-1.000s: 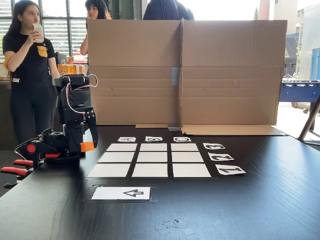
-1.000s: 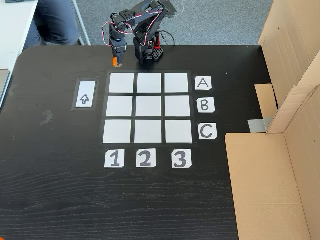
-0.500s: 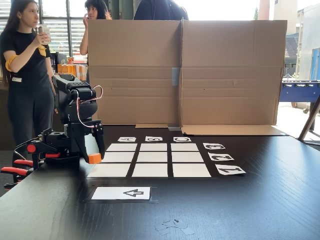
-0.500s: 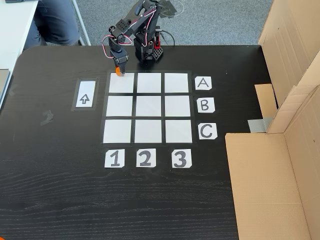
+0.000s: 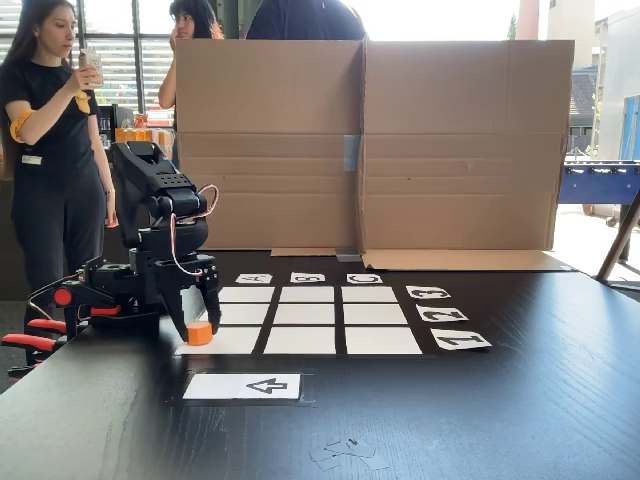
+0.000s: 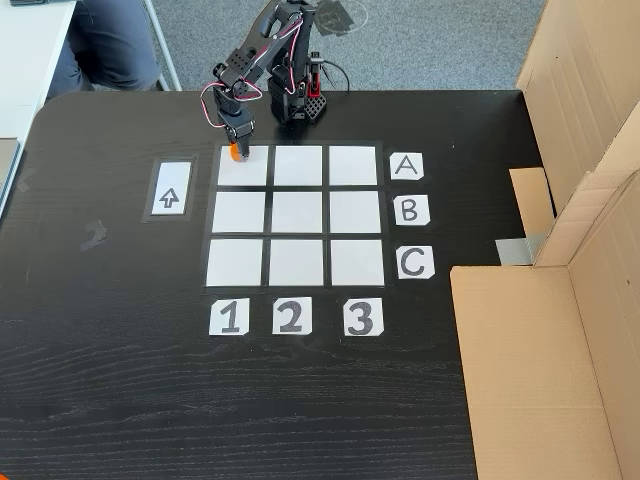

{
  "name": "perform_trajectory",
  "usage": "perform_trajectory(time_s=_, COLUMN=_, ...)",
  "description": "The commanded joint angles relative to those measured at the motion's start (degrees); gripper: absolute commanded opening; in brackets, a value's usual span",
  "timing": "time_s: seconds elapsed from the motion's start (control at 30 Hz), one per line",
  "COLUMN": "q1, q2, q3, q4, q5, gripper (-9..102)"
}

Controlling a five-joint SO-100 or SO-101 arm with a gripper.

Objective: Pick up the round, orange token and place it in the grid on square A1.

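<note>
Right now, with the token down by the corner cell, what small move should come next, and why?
Probably open and lift. The token sits between the gripper fingers, low at square A1, near its upper-left corner in a fixed view from above. It looks down, though contact isn't certain, so releasing should finish the placement.

From my station I see strong daylight behind the cardboard wall (image 5: 370,145); the windows (image 5: 135,50) are overexposed and the far background is soft. The black table (image 5: 520,400) shows pale glare. From above, light is even, shadows weak, focus sharp.
</note>
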Motion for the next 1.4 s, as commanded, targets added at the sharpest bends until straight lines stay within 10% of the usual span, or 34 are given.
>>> perform_trajectory(time_s=0.0, q1=-1.85, q2=0.0, q3=-2.11, q4=-0.62, q5=0.7, gripper=7)
perform_trajectory(time_s=0.8, q1=-4.92, q2=-2.11, q3=-0.35, q4=-3.25, q5=2.11, gripper=7)
perform_trajectory(time_s=1.37, q1=-1.05, q2=-2.2, q3=-2.02, q4=-3.6, q5=1.85, gripper=38)
